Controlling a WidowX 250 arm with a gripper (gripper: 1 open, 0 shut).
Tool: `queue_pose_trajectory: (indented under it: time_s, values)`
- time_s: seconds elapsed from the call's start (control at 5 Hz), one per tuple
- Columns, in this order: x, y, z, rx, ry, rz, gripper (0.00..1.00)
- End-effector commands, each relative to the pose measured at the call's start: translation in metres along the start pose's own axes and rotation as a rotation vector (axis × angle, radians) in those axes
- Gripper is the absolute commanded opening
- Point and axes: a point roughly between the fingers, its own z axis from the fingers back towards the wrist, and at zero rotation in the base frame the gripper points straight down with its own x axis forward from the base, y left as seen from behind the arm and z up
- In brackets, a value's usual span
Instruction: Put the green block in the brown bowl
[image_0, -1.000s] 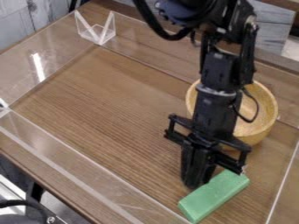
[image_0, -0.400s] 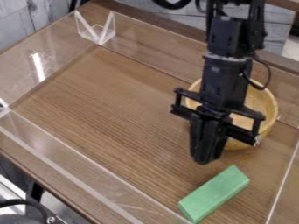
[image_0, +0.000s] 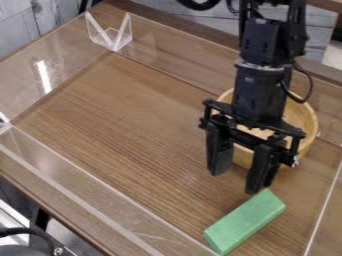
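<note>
Jaws spread wide, green block still waiting on the table

So the gripper (image_0: 241, 180) is hanging over the table (image_0: 114, 140) with its two fingers spread well apart, and there's nothing between them that I can see. The green block (image_0: 246, 222) is lying flat on the wood just past the fingertips, on the side toward the camera, set at a slant. Looks to me like it's outside the jaws, not between them. The brown bowl (image_0: 309, 125) is on the far side of the jaws, behind the arm, which hides a good chunk of it. You can see its rim and a bit of the pale inside poking out to the right. Way off from the jaws, toward the far left corner of the table, there's a clear, see-through stand thing (image_0: 111, 33). Can't tell what it is, honestly.
</note>
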Motion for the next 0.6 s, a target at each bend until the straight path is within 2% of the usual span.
queue_pose_trajectory:
  time_s: [0.0,0.4]
  values:
    - [0.005,-0.005,0.012,0.02,-0.1,-0.06,1.0]
    - [0.011,-0.005,-0.017,0.038,-0.133,-0.105,1.0]
